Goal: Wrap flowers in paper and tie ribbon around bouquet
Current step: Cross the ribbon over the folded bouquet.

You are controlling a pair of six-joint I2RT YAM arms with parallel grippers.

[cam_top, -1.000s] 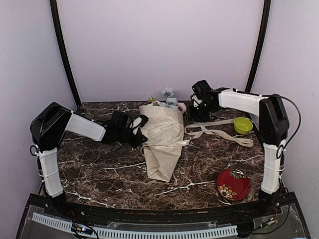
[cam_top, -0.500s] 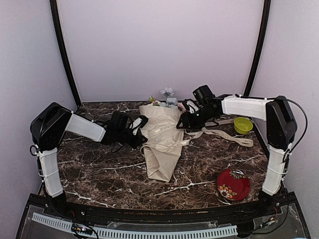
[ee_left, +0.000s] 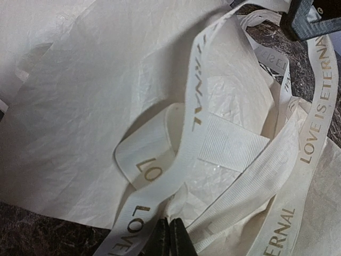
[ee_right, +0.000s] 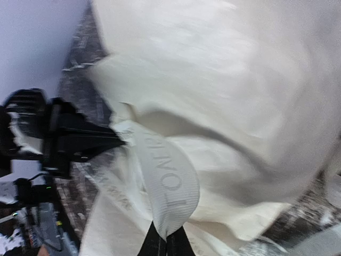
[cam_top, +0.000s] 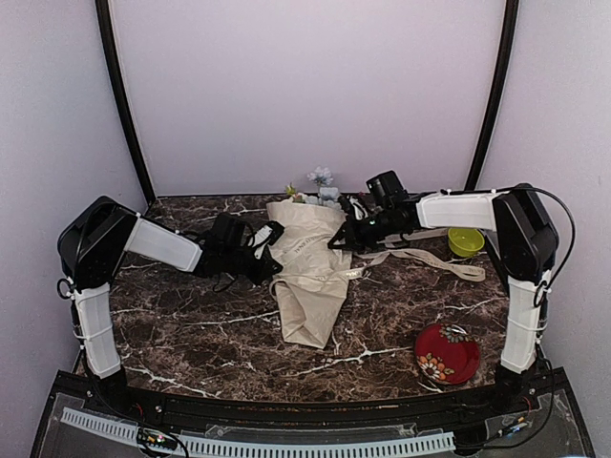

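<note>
Your bouquet lies in the middle of the desk. Its narrow end points toward you, and the flowers show at the far, wide end. The paper is already closed around the stems, so I judge that the wrapping is done and you are now in the tying step.

The ribbon crosses over the cone, and its long tail runs to the right on the desk, ending near the green bowl. In the left wrist view it lies in loose loops on the paper, and I see no knot yet.

Your left fingers are clenched at the left edge of the cone. The ribbon strands come together at their tips, so they appear to pinch it. Your right fingers are clenched on a fold of ribbon over the right side of the cone. That view is blurred, but the strip clearly narrows into their tips.

One grip on each side makes sense, I think: you can then draw the ribbon tight across the cone and cross the ends. Please be careful, because only the ribbon seems to hold the light paper, and a strong pull may drag it or open it. The red dish at the near right is well apart.
</note>
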